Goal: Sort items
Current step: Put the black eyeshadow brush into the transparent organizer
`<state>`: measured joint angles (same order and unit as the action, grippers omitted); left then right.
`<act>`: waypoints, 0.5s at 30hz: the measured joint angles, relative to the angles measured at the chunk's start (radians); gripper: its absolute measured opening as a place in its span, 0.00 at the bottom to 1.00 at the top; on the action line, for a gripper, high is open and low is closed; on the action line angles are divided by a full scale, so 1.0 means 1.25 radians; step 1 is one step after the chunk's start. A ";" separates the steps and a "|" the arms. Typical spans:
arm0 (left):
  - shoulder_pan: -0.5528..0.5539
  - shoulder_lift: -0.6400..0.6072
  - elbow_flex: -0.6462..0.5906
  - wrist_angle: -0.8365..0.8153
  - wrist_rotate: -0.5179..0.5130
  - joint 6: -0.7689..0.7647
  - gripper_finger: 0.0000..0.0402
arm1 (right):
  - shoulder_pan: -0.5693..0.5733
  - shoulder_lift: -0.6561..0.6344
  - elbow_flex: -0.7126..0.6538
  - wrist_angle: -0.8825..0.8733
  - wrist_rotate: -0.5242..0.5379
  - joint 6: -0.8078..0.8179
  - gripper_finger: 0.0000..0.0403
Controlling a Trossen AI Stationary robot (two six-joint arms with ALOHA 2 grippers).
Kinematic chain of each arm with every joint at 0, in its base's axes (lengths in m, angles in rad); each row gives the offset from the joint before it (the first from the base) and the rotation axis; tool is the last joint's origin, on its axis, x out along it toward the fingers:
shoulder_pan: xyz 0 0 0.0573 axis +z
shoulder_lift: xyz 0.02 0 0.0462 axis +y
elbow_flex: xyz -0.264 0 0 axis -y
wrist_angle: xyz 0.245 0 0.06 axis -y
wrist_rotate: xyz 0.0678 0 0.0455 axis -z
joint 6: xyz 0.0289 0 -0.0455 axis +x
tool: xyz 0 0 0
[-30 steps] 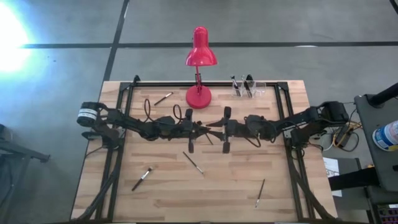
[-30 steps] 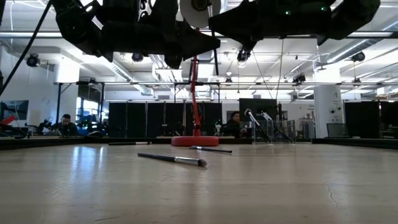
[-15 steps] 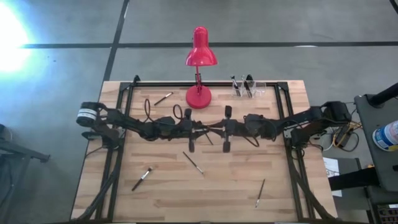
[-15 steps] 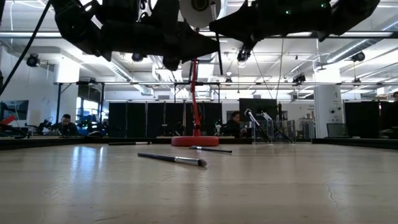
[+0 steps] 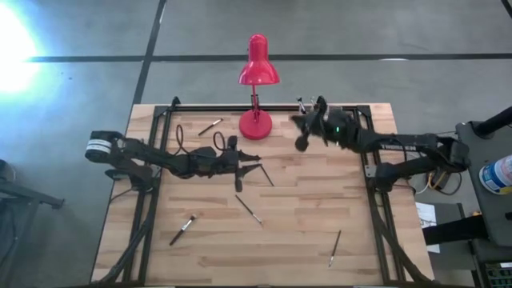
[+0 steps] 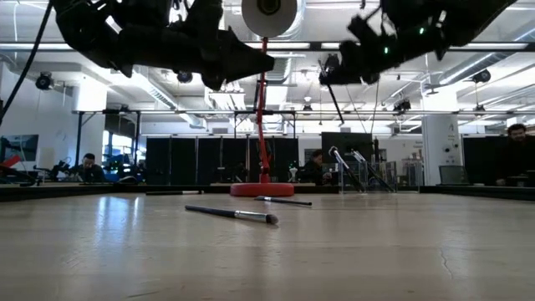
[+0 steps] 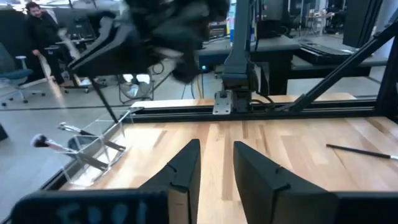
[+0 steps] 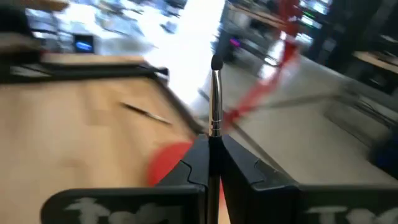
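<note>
High view: right gripper (image 5: 302,130) has swung from mid-desk toward the clear holder (image 5: 322,113) at the back, jaws clamped on a brush (image 8: 215,93). Left gripper (image 5: 254,166) hangs mid-desk, jaws apart, empty. Handover looks done; drop-off is next.

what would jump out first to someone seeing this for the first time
The red desk lamp at the table's far edge grabs the eye first. Next, the right hand, shut on a brush, is up near the clear holder at the far right of the table. The left hand hovers open over mid-table, with more brushes scattered on the wood.
</note>
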<state>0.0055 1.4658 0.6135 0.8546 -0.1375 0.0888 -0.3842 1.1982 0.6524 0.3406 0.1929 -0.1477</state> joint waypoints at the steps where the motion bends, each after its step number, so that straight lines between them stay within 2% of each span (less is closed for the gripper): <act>1: 0.000 -0.009 -0.008 -0.001 0.000 0.004 0.21 | -0.041 0.007 -0.001 0.003 -0.019 -0.004 0.04; 6: 0.004 -0.028 -0.029 0.012 0.002 0.007 0.16 | -0.226 0.057 0.001 0.044 -0.114 -0.013 0.03; 9: 0.007 -0.033 -0.037 0.018 0.001 0.007 0.14 | -0.304 0.101 0.014 0.054 -0.160 -0.014 0.03; 15: 0.009 -0.035 -0.037 0.021 0.001 0.007 0.13 | -0.363 0.213 0.019 0.130 -0.223 0.009 0.03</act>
<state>0.0162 1.4220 0.5674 0.8810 -0.1360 0.0978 -0.8379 1.4648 0.6765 0.5027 -0.0864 -0.1369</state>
